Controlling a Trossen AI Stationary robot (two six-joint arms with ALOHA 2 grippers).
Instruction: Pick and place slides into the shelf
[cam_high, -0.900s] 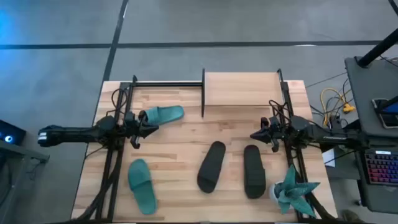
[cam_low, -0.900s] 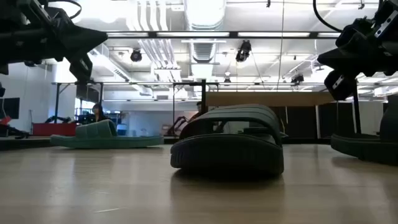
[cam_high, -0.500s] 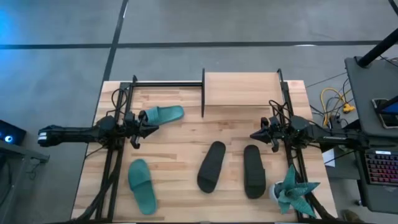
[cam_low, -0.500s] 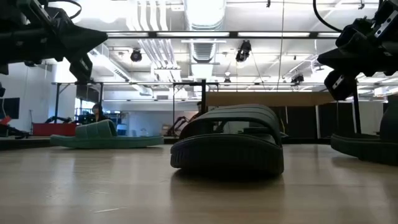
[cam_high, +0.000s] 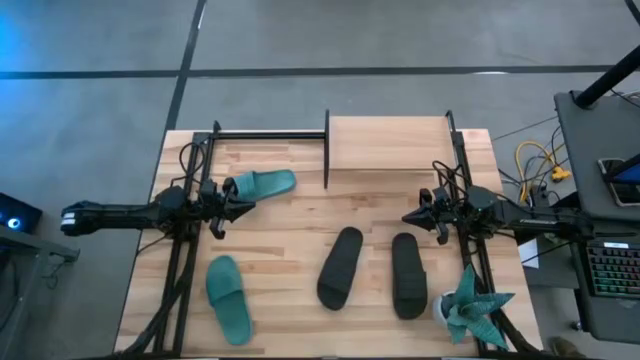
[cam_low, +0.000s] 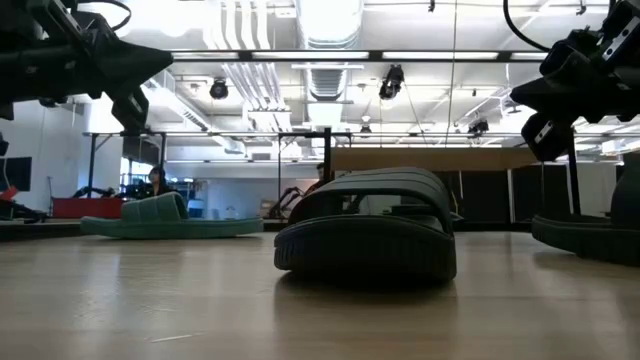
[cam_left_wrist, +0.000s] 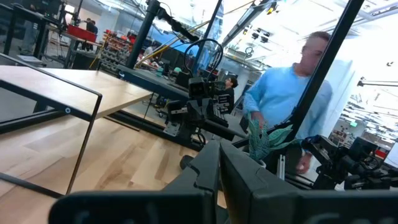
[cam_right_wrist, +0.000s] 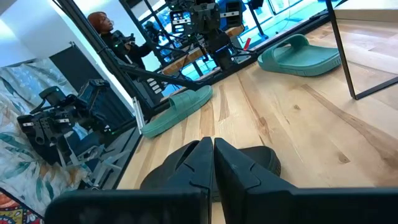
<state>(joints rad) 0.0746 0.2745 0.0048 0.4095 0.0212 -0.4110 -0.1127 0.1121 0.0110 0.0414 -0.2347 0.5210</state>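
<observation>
- While both arms hung above the table (cam_high: 300, 215) with nothing held, the left gripper (cam_high: 237, 205) sat over the table's left side, its fingers pressed together as its own wrist view showed, its tip just beside the heel of one teal slide (cam_high: 262, 184).
- That teal slide lay flat near the table's far left part, close to the open black frame beside the shelf (cam_high: 388, 142).
- A second teal slide (cam_high: 229, 297) lay near the front left edge, well apart from the first.
- Over the right side, the right gripper (cam_high: 410, 217) pointed toward the middle of the table, its fingers closed on each other and empty.
- Two black slides rested at centre front: one black slide (cam_high: 340, 267) was angled, and the other black slide (cam_high: 408, 275) lay almost straight, just beside it.
- At the far edge stood the shelf, its plywood top bare.
- A teal spiky plant (cam_high: 468, 306) stood at the front right corner.
- A person in a blue top (cam_left_wrist: 283, 96) showed beyond the table in the left wrist view.
</observation>
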